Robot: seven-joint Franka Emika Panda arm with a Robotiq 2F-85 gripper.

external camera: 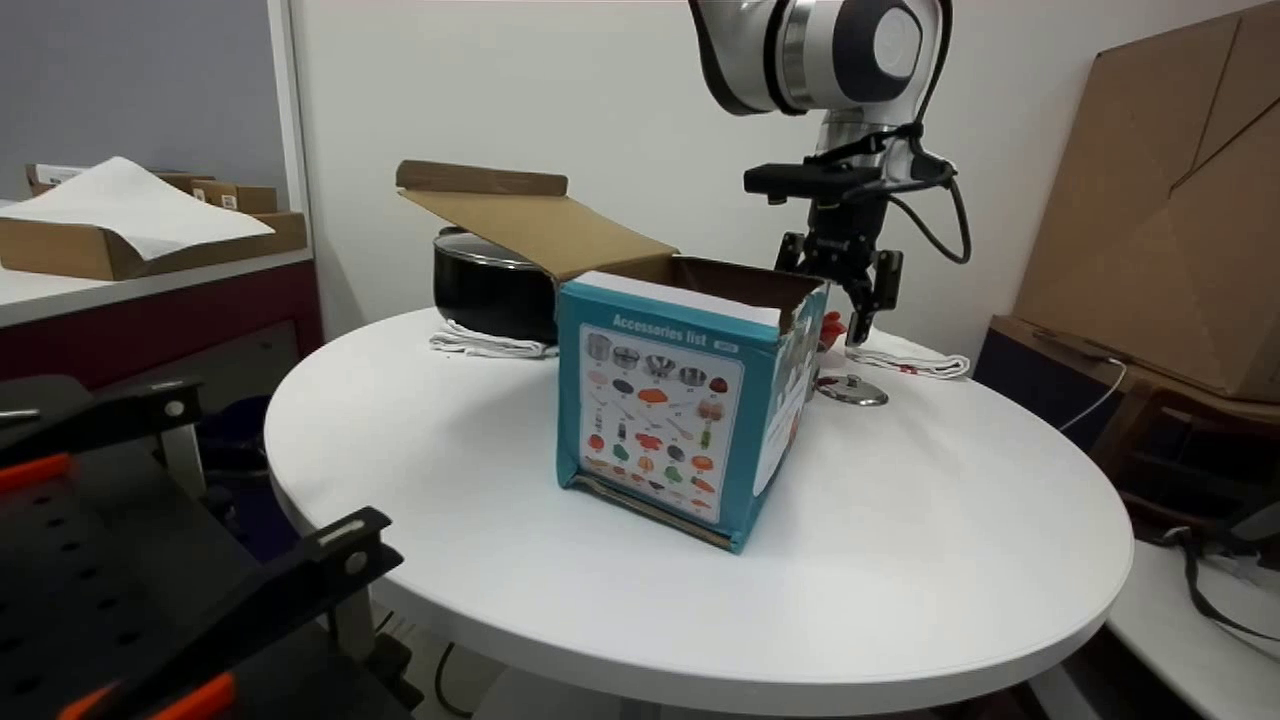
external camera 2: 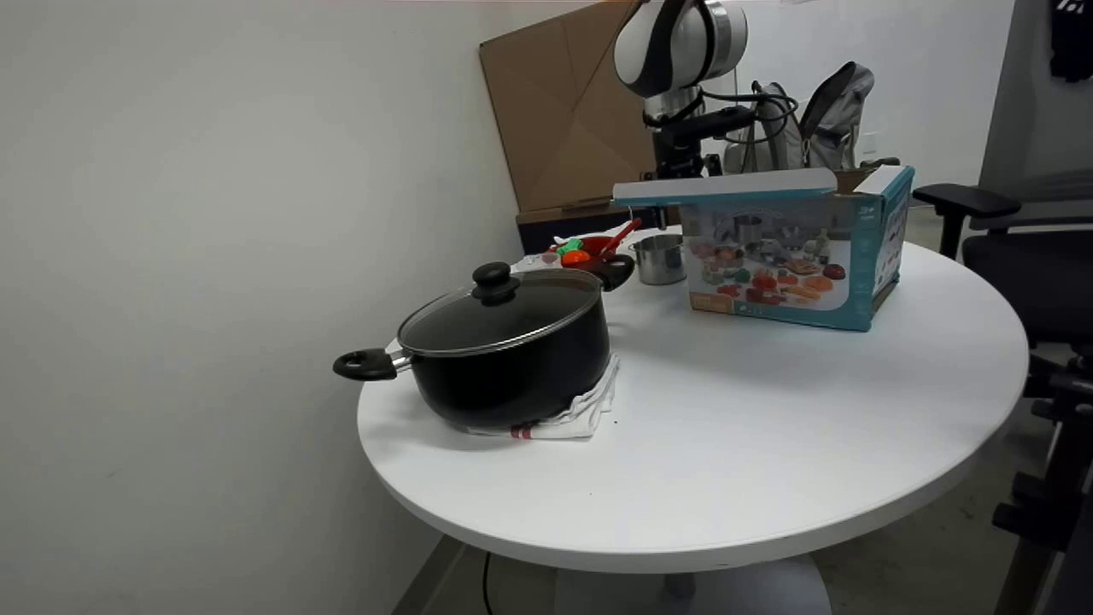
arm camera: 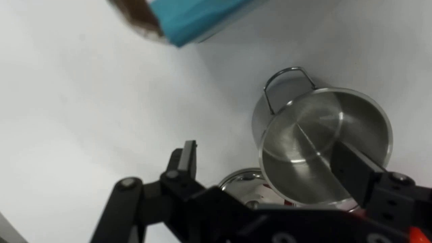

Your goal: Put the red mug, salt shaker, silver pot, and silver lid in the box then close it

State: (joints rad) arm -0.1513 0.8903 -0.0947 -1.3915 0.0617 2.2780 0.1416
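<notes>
The box (external camera: pixel 660 420), blue with a picture panel, stands upright on the table with its brown flap (external camera: pixel 560 228) raised and its top uncovered. Behind it in an exterior view, my gripper (external camera: pixel 840 300) points down. The silver pot (external camera 2: pixel 659 259) stands on the table beside the box. In the wrist view the gripper (arm camera: pixel 264 148) is open, jaws wide apart; one finger (arm camera: pixel 352 172) overlaps the silver pot's mouth, the other (arm camera: pixel 189 160) is over bare table. The silver lid (arm camera: pixel 241 185) lies flat, partly covered by the pot. The red mug and salt shaker are hidden or out of view.
A black cooking pot (external camera 2: pixel 512 367) with a glass lid sits on a folded cloth (external camera 2: pixel 589 410) near the wall. A red bowl (external camera 2: pixel 610 248) with toy vegetables is beyond it. Another folded cloth (external camera: pixel 915 362) lies by the lid. Large brown cartons (external camera: pixel 1165 220) stand past the table.
</notes>
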